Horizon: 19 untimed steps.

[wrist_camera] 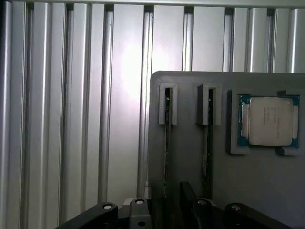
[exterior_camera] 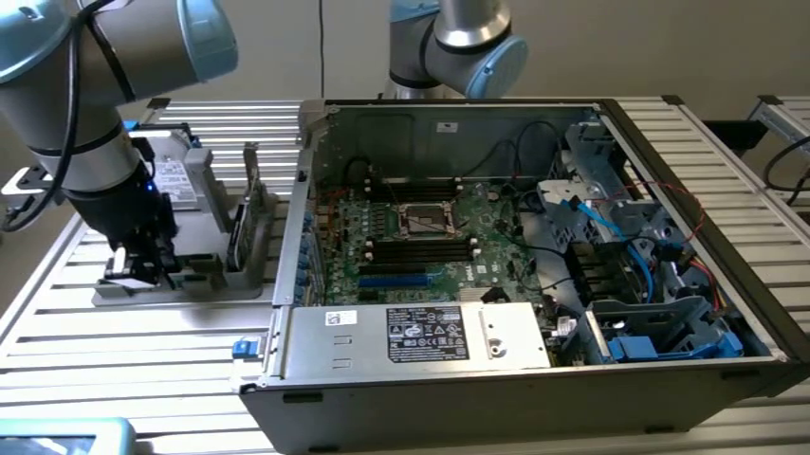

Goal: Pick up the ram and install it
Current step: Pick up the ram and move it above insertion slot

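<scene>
**Jaws part open over the parts block, ram not yet lifted**

A ribbed aluminium table (exterior_camera: 127, 351) carries everything here. Straight to the ram (wrist_camera: 167, 143): it stands on edge in a narrow slot of the grey fixture block (wrist_camera: 190, 119). A capped holder pins one end, so it stays upright with its top edge free to be pinched. A second stick (wrist_camera: 208, 143) sits in the matching slot just beside it, and the square processor chip (wrist_camera: 269, 119) lies flat in its own pocket beyond that.

At the lower left of the exterior view the gripper (exterior_camera: 137, 270) hangs over that block, pointing down, jaws part open with nothing between them. Which of the two sticks it is lined up on, I can't call, nor whether it touches anything.

Out to the centre and right of the exterior view, the open computer case (exterior_camera: 708, 171) lies on its side. That turns the motherboard (exterior_camera: 475, 223) face up, so its black slots (exterior_camera: 418, 248) can be reached from above. They look unfilled, and with both sticks in the block I'd say the pick hasn't happened.
</scene>
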Tool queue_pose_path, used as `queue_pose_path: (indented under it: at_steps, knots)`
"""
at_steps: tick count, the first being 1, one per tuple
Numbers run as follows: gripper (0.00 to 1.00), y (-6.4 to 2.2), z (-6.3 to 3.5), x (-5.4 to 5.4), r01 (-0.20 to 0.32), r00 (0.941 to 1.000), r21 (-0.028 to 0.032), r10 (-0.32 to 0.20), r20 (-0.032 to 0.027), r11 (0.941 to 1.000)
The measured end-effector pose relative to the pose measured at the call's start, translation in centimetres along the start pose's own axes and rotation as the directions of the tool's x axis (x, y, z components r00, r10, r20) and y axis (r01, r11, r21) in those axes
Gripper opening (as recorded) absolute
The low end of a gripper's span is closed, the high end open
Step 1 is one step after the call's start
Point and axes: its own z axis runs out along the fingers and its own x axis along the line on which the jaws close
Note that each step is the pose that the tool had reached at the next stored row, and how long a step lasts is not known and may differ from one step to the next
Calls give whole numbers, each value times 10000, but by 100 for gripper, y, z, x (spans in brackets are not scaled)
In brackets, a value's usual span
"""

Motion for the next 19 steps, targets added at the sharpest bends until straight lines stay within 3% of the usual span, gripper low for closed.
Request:
queue_pose_path:
  at_steps: [2, 5, 6, 10, 19]
  knots:
    - [35, 0, 8, 0, -19, 10000, -3, 19, 23, 10000]
    - [16, 4, 5, 0, -33, 10000, -3, 34, 76, 10000]
    - [16, 4, -14, 0, -34, 9999, 0, 34, 104, 10000]
    - [12, 5, -144, 3, -35, 9999, -1, 35, 141, 10000]
    - [12, 4, -552, 13, -35, 9999, -2, 35, 142, 10000]
